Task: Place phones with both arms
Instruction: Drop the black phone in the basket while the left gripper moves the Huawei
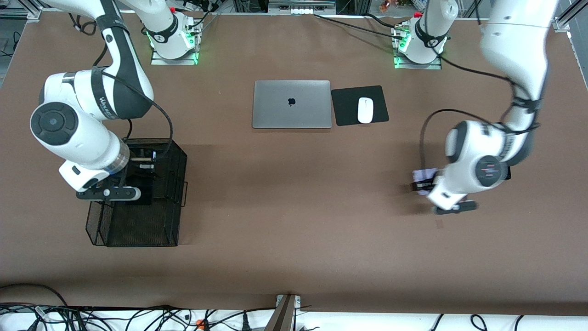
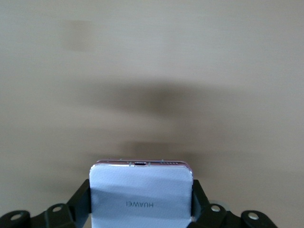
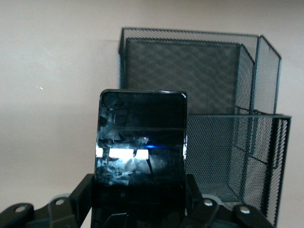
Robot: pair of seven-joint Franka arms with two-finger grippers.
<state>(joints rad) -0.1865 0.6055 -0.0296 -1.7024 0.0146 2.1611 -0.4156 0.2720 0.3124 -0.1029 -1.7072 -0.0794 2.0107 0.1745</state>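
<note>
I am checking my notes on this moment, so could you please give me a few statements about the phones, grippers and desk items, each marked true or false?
1. The left gripper holds a pale lilac phone. True.
2. The right gripper is empty. False: it holds a black phone.
3. The right gripper is over the black mesh organizer. True.
4. The white mouse lies on the closed laptop. False: it lies on a black pad beside the laptop.
</note>
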